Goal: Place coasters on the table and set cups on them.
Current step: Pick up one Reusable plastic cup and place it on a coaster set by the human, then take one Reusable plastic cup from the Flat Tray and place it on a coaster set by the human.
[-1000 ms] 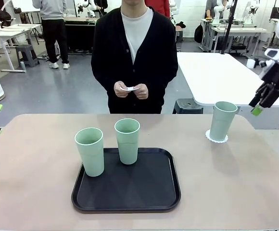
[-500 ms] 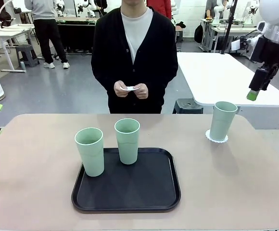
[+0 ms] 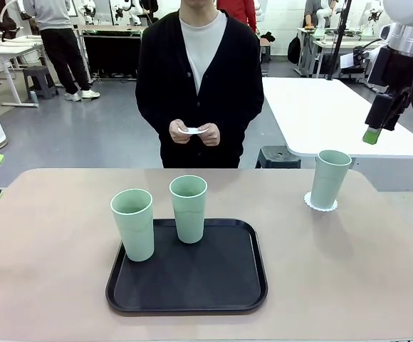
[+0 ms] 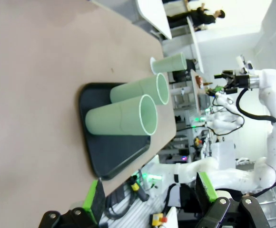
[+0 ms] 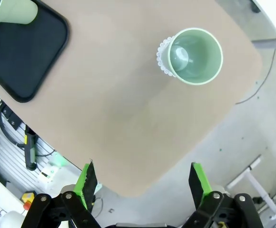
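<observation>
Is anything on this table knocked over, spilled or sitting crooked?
Nothing is spilled or tipped. All three pale mint-green plastic tumblers stand upright, two on the black rounded-square tray and one on a white scalloped paper doily. One slight oddity: that doily peeks out on one side, so its tumbler may sit a little off-centre.

Front: robot's side, facing 12 o'clock across the table (image 3: 43,242).
Left wrist: low, rolled sideways, skimming it.
Right wrist: high, looking down.
Shared: black tray (image 3: 192,285).

No legible text, labels or numbers, background signage perhaps too small to read
</observation>
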Action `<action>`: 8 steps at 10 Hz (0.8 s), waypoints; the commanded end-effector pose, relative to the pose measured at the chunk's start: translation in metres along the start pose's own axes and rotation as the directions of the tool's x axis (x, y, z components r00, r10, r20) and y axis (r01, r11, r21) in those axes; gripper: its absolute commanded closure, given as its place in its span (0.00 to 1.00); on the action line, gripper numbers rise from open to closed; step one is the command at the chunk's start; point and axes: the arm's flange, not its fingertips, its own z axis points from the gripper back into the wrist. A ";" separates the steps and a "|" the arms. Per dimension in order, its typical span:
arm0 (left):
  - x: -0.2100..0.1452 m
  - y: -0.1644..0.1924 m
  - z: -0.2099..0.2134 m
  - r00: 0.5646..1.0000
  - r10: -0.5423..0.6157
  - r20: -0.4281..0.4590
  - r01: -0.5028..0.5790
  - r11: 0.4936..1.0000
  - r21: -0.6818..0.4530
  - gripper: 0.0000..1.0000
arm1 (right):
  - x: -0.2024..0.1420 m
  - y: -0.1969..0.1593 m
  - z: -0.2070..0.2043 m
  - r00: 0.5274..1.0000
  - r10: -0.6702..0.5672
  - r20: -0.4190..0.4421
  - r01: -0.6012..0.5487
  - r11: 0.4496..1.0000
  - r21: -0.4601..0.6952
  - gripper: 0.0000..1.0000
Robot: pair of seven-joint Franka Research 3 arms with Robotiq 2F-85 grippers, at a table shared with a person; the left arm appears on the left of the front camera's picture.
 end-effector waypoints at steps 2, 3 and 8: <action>0.000 0.000 0.002 1.000 -0.004 0.005 0.004 1.000 -0.011 0.00 | -0.002 0.000 -0.006 1.000 0.014 0.003 -0.014 1.000 -0.020 0.00; 0.000 0.000 0.002 1.000 -0.004 0.005 0.004 1.000 -0.011 0.00 | -0.002 0.000 -0.006 1.000 0.014 0.003 -0.014 1.000 -0.020 0.00; 0.000 0.000 0.002 1.000 -0.004 0.005 0.004 1.000 -0.011 0.00 | 0.001 0.001 0.000 1.000 0.003 0.002 -0.003 1.000 0.001 0.00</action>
